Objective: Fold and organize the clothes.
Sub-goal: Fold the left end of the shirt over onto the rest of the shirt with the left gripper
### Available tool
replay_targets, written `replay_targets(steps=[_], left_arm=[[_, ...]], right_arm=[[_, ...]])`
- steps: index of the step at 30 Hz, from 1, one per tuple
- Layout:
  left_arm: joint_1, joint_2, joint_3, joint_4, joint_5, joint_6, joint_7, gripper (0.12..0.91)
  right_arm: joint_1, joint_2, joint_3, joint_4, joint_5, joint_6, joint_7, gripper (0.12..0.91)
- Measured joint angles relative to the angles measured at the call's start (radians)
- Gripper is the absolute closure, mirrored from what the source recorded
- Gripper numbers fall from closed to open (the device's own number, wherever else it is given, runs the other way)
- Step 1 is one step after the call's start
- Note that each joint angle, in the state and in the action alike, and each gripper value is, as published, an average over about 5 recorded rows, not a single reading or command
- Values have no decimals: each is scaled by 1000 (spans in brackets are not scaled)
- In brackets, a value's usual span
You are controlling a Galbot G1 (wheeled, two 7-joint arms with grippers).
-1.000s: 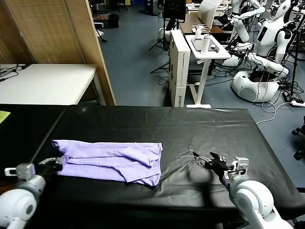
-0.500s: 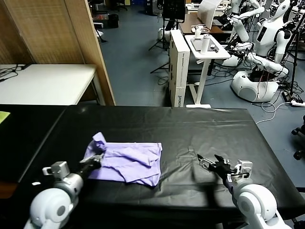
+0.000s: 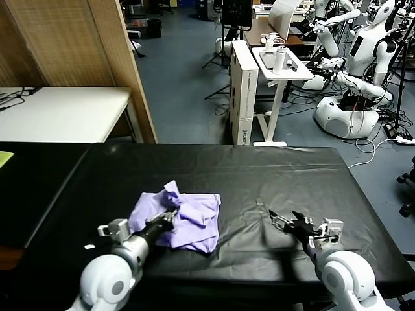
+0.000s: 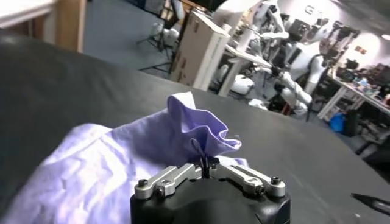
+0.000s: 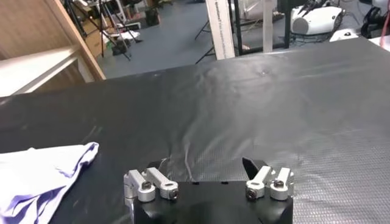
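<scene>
Head view first: just one T-shirt [image 3: 185, 217] here, lavender, bunched into a rumpled heap on the black counter [image 3: 259, 175], a bit left of the middle and toward the near edge. Two arms in frame. The left end effector [image 3: 170, 217] sits at the shirt's near-left side with its fingers pinched together on a fold of the fabric, which rises in a little peak just behind it. The right end effector [image 3: 287, 220] is well apart from the shirt, over bare counter on the right, fingers spread apart and holding nothing. Any print on the shirt is buried in the folds, can't make it out.

Left wrist view: the left end effector [image 4: 206, 168] is clamped on a ruffled ridge of the T-shirt [image 4: 122, 167]; the fingertips themselves are mostly hidden in the cloth.

Right wrist view: the right end effector [image 5: 204, 170] has its fingers wide apart over the counter [image 5: 256, 103]. Only one corner of the T-shirt [image 5: 42, 173] shows, cut off by the frame edge.
</scene>
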Motion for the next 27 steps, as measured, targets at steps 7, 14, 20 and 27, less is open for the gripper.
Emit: replay_targets(steps=[7,14,20,27], left_arm=[[-5,-26,26,9,14,-1,0,858],[-18,-54,48,19,23,-3,-7,858],[-21,-78,60,40,37,-7,-8,858],[-20,-104,69,65,55,-17,-7,858]], right_arm=[[1,8,-8,-2,-6,0,0,118],[-1,13,-11,-3,-11,0,0,118],[-4,14,-12,-1,-13,0,-1,118],[-5,15,-16,2,-15,1,-2,118]])
